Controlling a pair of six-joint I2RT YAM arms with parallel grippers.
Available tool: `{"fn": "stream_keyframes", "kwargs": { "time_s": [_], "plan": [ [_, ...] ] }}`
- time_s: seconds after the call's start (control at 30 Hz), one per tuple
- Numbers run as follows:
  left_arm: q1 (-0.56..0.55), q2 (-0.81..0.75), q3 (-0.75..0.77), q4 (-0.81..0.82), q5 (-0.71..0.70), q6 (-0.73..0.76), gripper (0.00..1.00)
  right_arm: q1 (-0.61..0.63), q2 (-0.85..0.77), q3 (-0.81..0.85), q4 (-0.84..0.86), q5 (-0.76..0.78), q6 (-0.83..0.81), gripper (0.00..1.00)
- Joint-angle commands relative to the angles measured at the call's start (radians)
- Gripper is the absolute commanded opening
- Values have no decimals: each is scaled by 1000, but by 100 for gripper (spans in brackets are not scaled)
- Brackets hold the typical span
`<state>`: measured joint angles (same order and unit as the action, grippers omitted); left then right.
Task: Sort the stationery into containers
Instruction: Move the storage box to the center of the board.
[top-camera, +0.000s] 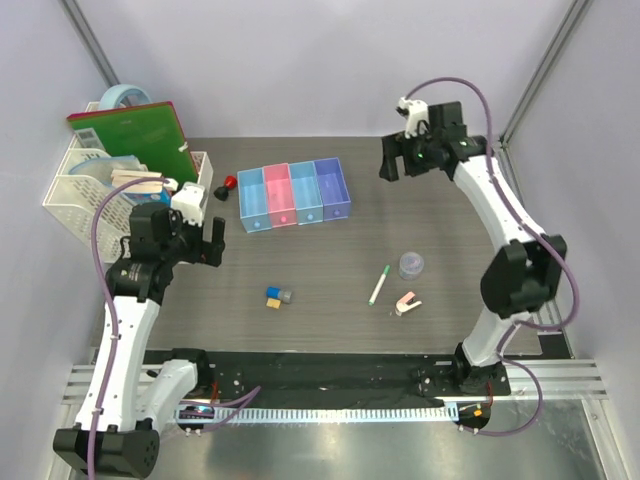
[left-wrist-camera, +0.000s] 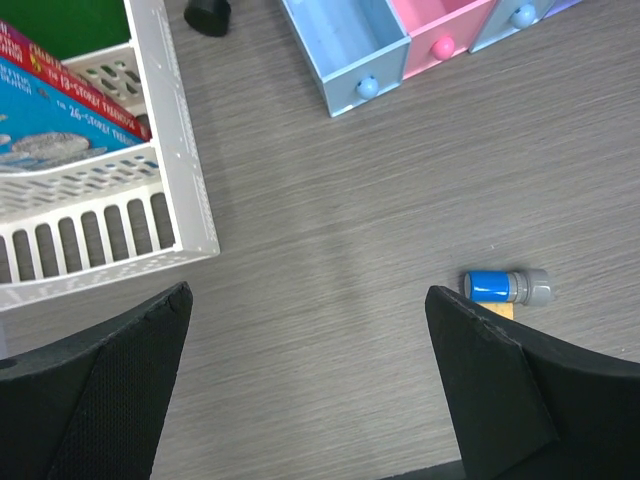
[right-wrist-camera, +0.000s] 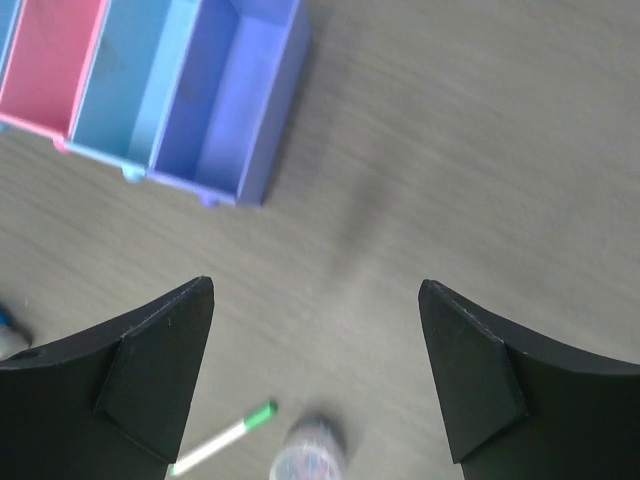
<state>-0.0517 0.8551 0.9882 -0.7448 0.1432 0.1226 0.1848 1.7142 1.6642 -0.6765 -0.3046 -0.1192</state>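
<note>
While the left hand (left-wrist-camera: 308, 295) gapes, blocks (left-wrist-camera: 505, 287) lie near it.

Four joined bins (top-camera: 295, 195) sit far-centre on the surface (top-camera: 330, 255), a red-and-black knob (top-camera: 228, 186) just left of them. Nearer: small blocks (top-camera: 277, 297), then green-capped pen (top-camera: 379, 285), grey tub (top-camera: 411, 264) and pink-white clip (top-camera: 406, 303) to the right. Left gripper (top-camera: 198, 246) hovers beside the white basket (top-camera: 70, 192), right gripper (top-camera: 398, 165) right of the bins, jaws apart

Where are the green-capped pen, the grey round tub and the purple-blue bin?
green-capped pen (top-camera: 380, 285), top external view, middle of the white barrel.
grey round tub (top-camera: 411, 265), top external view, centre of its top.
purple-blue bin (right-wrist-camera: 232, 105), right wrist view, bare inner floor.
</note>
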Motion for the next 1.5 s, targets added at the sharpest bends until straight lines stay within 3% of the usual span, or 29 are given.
{"fn": "stream_keyframes", "kwargs": {
  "time_s": [0.0, 0.17, 0.33, 0.5, 0.73, 1.1, 1.47],
  "plan": [
    [3, 7, 20, 64, 48, 49, 100, 88, 120, 202, 71, 76, 7, 88],
    [3, 44, 44, 64, 67, 66, 100, 134, 322, 354, 121, 165, 29, 84],
    [3, 91, 82, 64, 72, 60, 100, 160, 449, 390, 224, 263, 68, 75],
    [1, 134, 105, 44, 52, 71, 100, 185, 548, 394, 279, 298, 87, 73],
    [1, 151, 107, 36, 30, 112, 100, 231, 611, 417, 287, 300, 93, 71],
    [1, 133, 84, 35, 52, 114, 100, 277, 556, 368, 370, 734, 10, 69],
    [1, 105, 87, 33, 45, 120, 100, 344, 441, 308, 396, 444, 7, 59]
  ]
}}
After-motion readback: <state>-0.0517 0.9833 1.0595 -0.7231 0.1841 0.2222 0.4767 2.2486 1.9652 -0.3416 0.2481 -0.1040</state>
